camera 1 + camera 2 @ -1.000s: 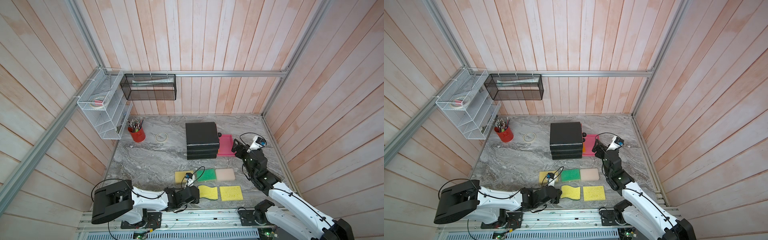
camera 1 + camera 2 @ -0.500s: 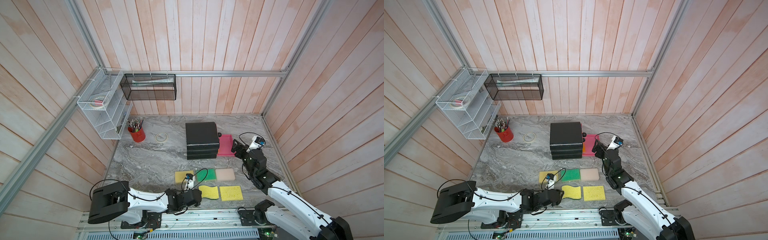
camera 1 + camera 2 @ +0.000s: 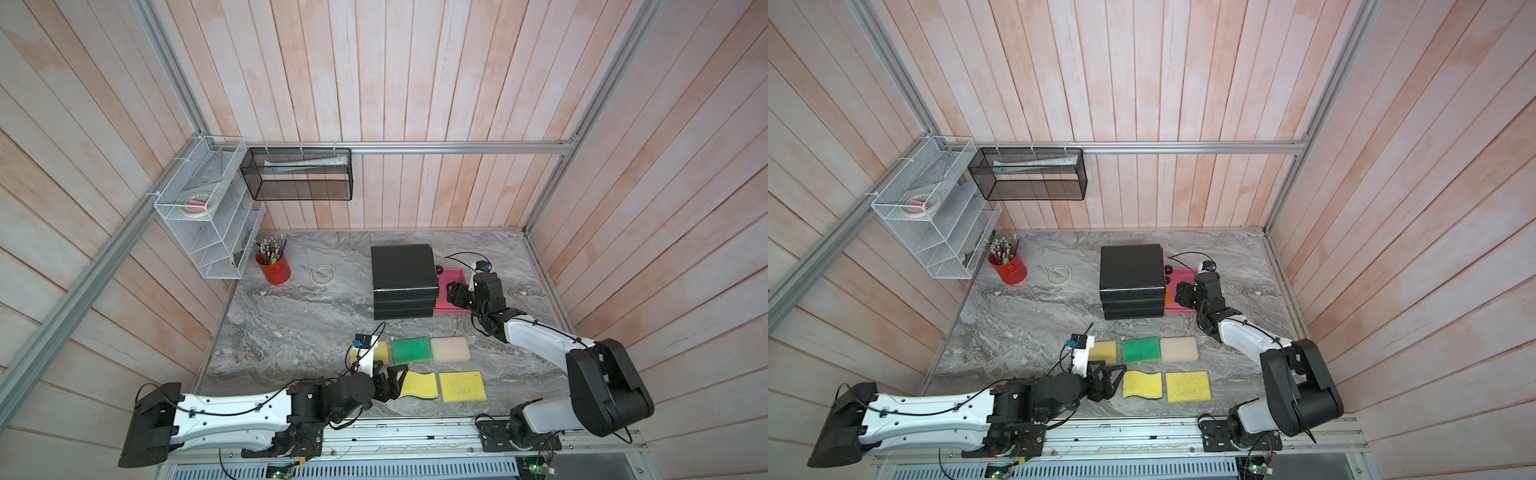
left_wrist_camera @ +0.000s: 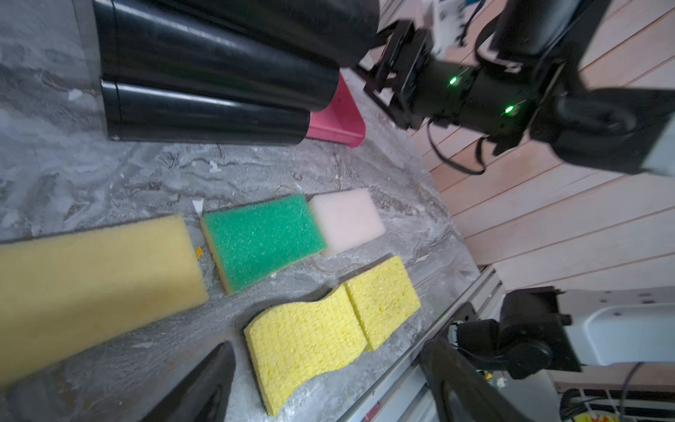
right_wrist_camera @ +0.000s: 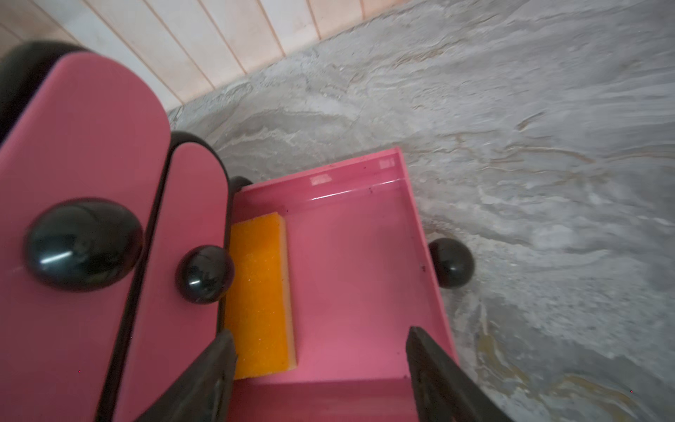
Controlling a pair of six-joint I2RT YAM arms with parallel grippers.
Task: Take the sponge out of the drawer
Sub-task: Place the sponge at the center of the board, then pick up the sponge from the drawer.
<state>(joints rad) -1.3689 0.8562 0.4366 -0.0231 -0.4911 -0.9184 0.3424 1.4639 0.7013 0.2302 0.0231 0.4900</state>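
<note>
Grey marble counter [image 3: 299,324] takes up the whole floor btw the wood walls. White wire rack [image 3: 208,224] hangs on the L wall and a black mesh basket [image 3: 299,174] on the far wall.

Black cabinet [image 3: 403,270] stands mid-counter, toward the far R. Its bottom pink drawer [image 5: 347,274] is pulled out to the R; the 2 drawers above are shut.

Right claw [image 5: 319,330] hangs over the open drawer w/ jaws wide apart and nothing btw them. Left claw [image 3: 395,380] is raised at the near edge of the counter, jaws spread, gripping nothing. Its tips are just L of a wavy yellow sponge [image 3: 419,385].

Orange sponge [image 5: 261,292] lies flat in the drawer at the cabinet end, orange face up, partly tucked under the shut drawer fronts. One right-claw finger is by the sponge's end; can't tell if it touches.

5 other sponges are on the counter, near side.
- Far row, L to R, edge to edge: dull yellow sponge [image 3: 1102,351], green sponge [image 3: 412,350], pale pink sponge [image 3: 450,348].
- Near row: the wavy one, w/ a square yellow sponge [image 3: 462,386] just R of it.

Red cup [image 3: 274,270] of pens stands by the rack, w/ a tape ring [image 3: 323,274] lying flat just R of it. Round black knob [image 5: 452,263] is on the open drawer's front.
</note>
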